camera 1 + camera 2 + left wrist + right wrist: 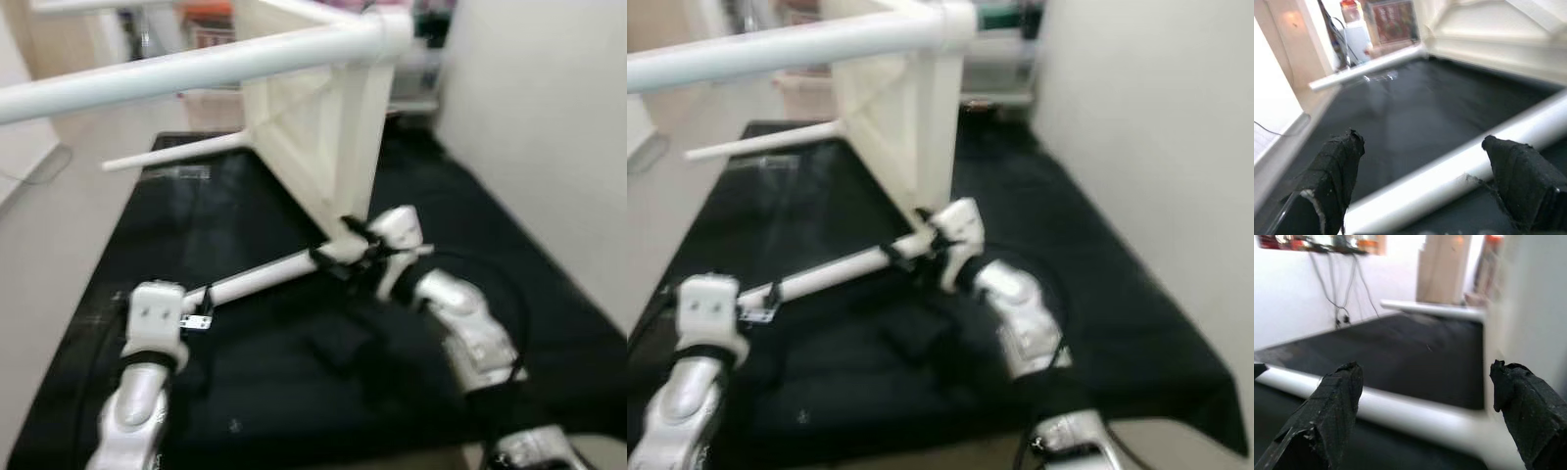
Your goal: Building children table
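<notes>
A white children's table (323, 127) lies tipped on its side on a black mat (245, 206). One white leg (260, 279) runs low over the mat from the table's bottom corner towards me. My right gripper (348, 253) sits at that corner joint. In the right wrist view its fingers (1332, 406) stand wide apart with the leg (1415, 416) crossing between them. My left gripper (201, 311) is at the leg's free end, open, and the leg (1449, 176) passes between its fingers (1332, 171).
Another table leg (196, 64) sticks out high to the left, and a thinner one (176, 152) lies farther back. A white wall (549, 117) borders the mat on the right. Pale floor (59, 196) lies to the left, with clutter (206, 20) behind.
</notes>
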Robot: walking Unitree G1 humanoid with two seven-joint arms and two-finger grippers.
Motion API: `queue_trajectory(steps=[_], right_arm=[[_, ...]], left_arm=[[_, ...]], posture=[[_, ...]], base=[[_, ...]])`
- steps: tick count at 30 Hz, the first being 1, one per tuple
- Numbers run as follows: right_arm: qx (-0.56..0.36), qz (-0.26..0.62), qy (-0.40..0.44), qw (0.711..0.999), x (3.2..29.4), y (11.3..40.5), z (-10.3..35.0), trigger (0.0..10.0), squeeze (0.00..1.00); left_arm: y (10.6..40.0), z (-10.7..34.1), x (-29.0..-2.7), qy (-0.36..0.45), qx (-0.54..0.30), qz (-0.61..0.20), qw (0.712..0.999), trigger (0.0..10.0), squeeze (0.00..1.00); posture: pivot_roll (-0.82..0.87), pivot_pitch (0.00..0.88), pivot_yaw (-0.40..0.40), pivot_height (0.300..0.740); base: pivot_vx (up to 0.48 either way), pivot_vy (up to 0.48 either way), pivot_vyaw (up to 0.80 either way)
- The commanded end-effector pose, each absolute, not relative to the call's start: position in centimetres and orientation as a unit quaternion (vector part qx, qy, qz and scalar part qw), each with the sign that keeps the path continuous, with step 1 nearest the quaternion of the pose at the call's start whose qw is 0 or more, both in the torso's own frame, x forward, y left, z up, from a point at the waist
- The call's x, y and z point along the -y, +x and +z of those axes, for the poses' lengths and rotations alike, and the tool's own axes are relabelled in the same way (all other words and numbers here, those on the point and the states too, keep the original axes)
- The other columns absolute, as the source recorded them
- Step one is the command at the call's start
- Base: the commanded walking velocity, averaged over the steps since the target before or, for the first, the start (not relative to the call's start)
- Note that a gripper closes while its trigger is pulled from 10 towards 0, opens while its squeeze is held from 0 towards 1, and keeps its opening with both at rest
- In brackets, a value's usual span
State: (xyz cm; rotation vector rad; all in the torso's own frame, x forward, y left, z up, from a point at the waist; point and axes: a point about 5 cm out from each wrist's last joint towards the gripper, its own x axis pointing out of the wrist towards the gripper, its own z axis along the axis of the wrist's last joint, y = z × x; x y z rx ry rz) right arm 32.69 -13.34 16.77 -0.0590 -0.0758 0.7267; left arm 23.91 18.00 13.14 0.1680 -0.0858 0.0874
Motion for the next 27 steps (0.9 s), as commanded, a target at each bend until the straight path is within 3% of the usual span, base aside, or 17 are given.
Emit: queue_trajectory(steps=[1, 7, 17, 25, 27], right_arm=[[0.034, 0.333, -0.022, 0.942, 13.8, 33.1, 16.8, 10.0, 0.00], [0.008, 0.194, 0.013, 0.981, 15.5, 36.0, 16.7, 10.0, 0.00], [-0.001, 0.237, 0.008, 0.972, 12.3, 37.1, 16.0, 10.0, 0.00], [-0.014, 0.206, -0.009, 0.978, 11.8, 38.6, 15.9, 10.0, 0.00], [-0.023, 0.160, -0.016, 0.987, 12.1, 39.5, 16.4, 10.0, 0.00]], left_arm=[[24.0, 13.2, -18.0, 0.079, 0.046, 0.045, 0.995, 10.0, 0.00], [24.3, 13.2, -17.9, 0.078, 0.046, 0.045, 0.995, 10.0, 0.00], [24.5, 13.3, -17.7, 0.076, 0.049, 0.044, 0.995, 10.0, 0.00], [24.4, 13.3, -17.6, 0.073, 0.049, 0.046, 0.995, 10.0, 0.00], [24.4, 13.3, -17.6, 0.073, 0.049, 0.045, 0.995, 10.0, 0.00]], posture=[[0.04, 0.000, -0.062, 0.740], [0.04, 0.000, -0.061, 0.740], [0.05, 0.000, -0.068, 0.740], [0.07, 0.000, -0.077, 0.740], [0.07, 0.000, -0.079, 0.740]], base=[[0.000, 0.000, 0.00], [0.000, 0.000, 0.00], [0.000, 0.000, 0.00], [0.000, 0.000, 0.00], [0.000, 0.000, 0.00]])
